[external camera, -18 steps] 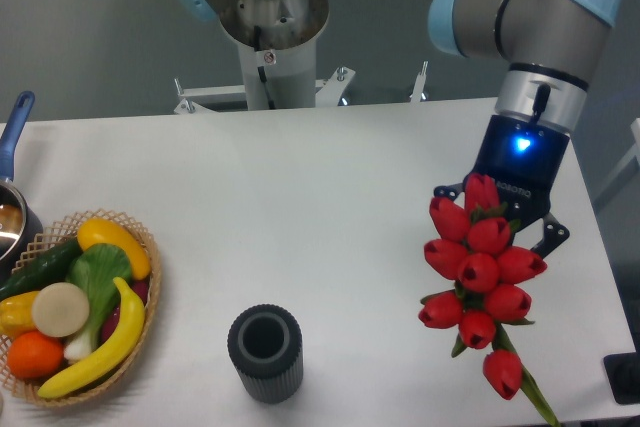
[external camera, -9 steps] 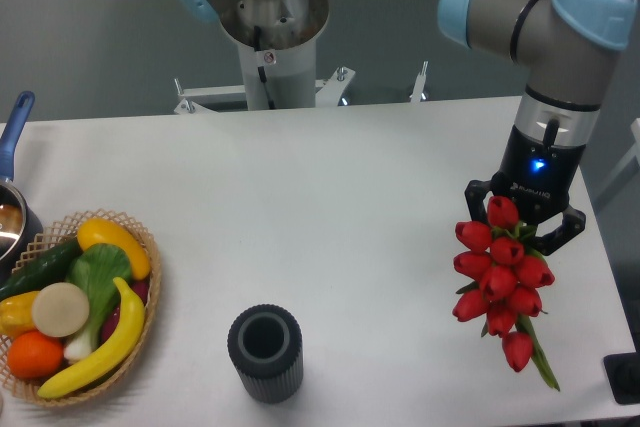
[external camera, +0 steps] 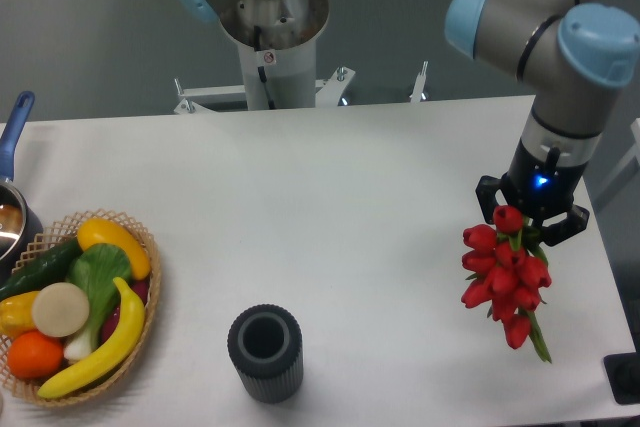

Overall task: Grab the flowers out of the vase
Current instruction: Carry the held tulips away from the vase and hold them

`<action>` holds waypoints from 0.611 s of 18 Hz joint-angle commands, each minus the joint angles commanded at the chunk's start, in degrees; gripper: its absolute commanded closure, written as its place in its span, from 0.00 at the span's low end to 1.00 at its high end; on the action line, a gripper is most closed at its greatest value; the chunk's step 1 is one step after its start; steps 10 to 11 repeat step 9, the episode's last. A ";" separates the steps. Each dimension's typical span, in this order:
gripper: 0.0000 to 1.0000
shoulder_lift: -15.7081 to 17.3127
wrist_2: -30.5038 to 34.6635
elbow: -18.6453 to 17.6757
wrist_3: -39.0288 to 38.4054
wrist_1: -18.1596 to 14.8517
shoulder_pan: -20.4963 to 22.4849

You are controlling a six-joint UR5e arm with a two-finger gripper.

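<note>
The table (external camera: 330, 197) is white and holds everything. At its left edge, about 9 o'clock, sits a basket (external camera: 140, 247) of fruit and vegetables, with a blue-handled pot (external camera: 14, 147) just beyond it. The arm (external camera: 560, 57) reaches in from the upper right, around 2 o'clock, and points nearly straight down.

The vase (external camera: 265, 354) stands upright near the front edge at 6 o'clock, its round mouth open and nothing in it. It is well apart from the gripper (external camera: 531, 215), lying toward 8 o'clock from it.

The gripper is at 3 o'clock over the right side of the table, its fingers apparently closed around the top of the flowers (external camera: 505, 272), though the buds hide the contact itself. The bunch hangs below it, buds uppermost and the green stems trailing off toward 5 o'clock, so its long axis runs roughly 11 to 5.

The flowers are clear of the vase, so the pick looks done; any further move turns on keeping the bunch hanging freely below the gripper.
</note>
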 joint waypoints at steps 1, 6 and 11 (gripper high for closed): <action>1.00 -0.09 0.70 0.09 0.88 -0.35 0.00; 1.00 -0.62 6.60 -0.17 1.33 -4.57 -0.09; 1.00 -0.97 6.60 -0.79 1.24 -4.49 -0.26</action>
